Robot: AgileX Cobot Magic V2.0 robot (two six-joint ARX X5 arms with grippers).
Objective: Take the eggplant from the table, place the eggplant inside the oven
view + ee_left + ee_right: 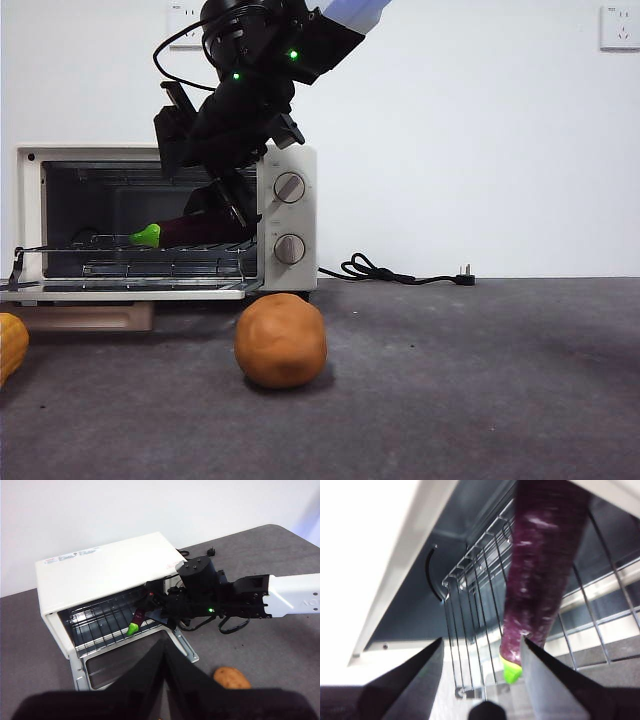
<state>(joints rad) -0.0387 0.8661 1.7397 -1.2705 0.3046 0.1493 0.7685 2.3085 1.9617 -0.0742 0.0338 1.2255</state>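
Observation:
The cream-white oven (290,160) stands at the left with its door (120,292) folded down. The dark purple eggplant (200,230) lies along the wire rack inside, green cap toward the oven's left. My right gripper (228,205) reaches into the oven's right side from above. In the right wrist view its jaws (481,640) stand open, with the eggplant (540,570) stretching away close to one jaw. The left wrist view shows the oven (100,570), the eggplant (137,620) and the right gripper (150,605) from above. My left gripper (165,647) hangs high and shut, holding nothing.
A round orange-brown lump (281,340) sits on the table just in front of the oven's right corner. Another orange object (8,345) pokes in at the left edge. The black power cord (400,272) trails right along the wall.

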